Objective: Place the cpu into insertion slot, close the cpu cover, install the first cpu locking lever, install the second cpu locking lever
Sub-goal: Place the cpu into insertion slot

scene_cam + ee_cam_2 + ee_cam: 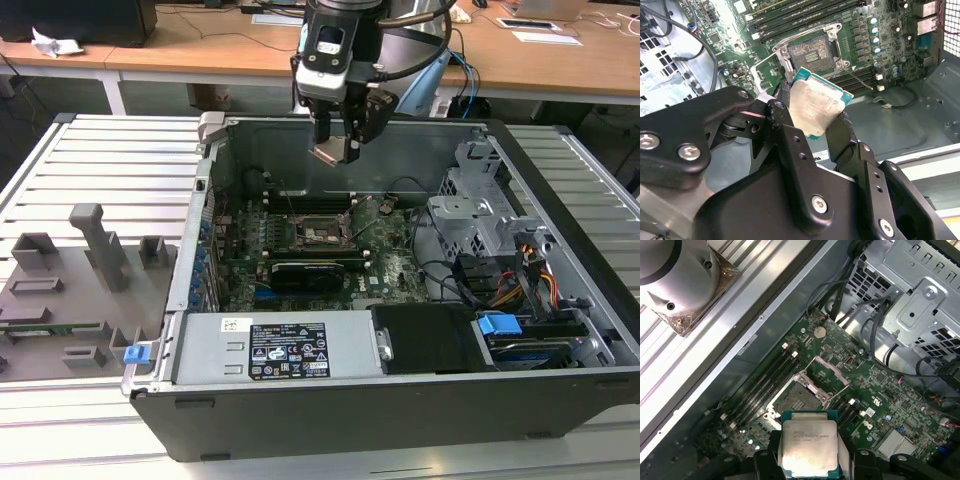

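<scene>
My gripper (335, 152) hangs above the open computer case, shut on the cpu (328, 153). In both wrist views the cpu (815, 107) (807, 452) is a silver-topped square chip with a green edge, clamped on two sides by the black fingers (785, 100). The insertion slot (322, 232) (812, 52) (792, 400) lies open on the green motherboard below, well apart from the chip. The cpu cover (827, 375) stands swung up beside the slot, and its square window shows.
Long black memory slots (765, 385) run beside the socket. A black card with a fan grille (305, 272) lies in front of it. A metal drive cage (480, 210), loose cables (520, 280) and the power supply (270, 350) crowd the case. Grey fixtures (90, 250) stand outside it.
</scene>
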You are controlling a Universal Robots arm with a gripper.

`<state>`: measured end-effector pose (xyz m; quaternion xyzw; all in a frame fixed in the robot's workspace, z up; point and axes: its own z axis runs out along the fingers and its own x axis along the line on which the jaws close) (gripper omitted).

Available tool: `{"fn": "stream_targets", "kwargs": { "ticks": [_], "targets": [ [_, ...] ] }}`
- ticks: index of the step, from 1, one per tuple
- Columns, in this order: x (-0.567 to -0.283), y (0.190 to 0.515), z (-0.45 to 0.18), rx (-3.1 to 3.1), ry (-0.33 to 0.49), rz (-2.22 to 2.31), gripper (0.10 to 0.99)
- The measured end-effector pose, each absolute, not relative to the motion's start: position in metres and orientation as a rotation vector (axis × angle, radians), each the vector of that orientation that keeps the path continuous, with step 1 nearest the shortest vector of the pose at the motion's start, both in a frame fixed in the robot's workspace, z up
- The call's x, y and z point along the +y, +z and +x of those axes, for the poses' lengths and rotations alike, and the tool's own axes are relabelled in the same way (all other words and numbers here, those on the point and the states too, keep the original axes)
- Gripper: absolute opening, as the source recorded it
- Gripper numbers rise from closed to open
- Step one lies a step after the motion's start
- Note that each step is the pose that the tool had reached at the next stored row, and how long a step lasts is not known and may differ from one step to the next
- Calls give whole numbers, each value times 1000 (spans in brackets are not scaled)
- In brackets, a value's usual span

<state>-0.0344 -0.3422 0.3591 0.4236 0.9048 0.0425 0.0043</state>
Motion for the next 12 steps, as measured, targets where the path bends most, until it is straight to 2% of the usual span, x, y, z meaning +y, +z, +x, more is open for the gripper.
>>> {"fn": "stream_targets", "kwargs": {
  "ticks": [12],
  "targets": [
    [-342, 359, -34, 2794, 131, 1410, 529]
  ]
}}
